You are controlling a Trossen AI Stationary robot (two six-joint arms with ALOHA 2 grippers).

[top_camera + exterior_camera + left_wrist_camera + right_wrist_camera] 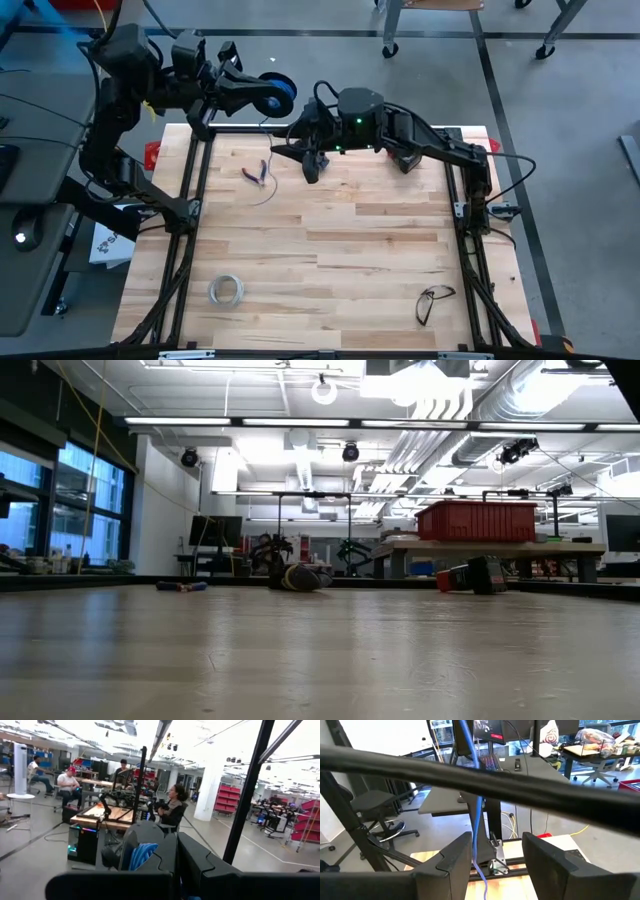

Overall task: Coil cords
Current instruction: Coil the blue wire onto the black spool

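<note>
We are looking down on a wooden tabletop (330, 240) with small red-handled pliers (255, 173) lying near its far left part, a whitish ring of tape (226, 291) near the front left, and a pair of dark glasses (434, 303) near the front right. In the low view, a red bin (475, 521) is sitting on a bench in the room behind; we cannot tell what is in it. In the left wrist view, people are sitting and standing around workbenches in the room.

The spool (275, 94) is dark and round with blue winding on it, and it is hanging off the far left edge of the tabletop, clamped in the left gripper (258, 95), whose jaws are closed on it. From there the thin bluish wire (476, 810) is running down toward the tabletop and passing between the jaws of the right gripper (495, 857), which are standing apart around it. We cannot tell whether they are touching it. The right gripper is hovering over the far edge.
</note>
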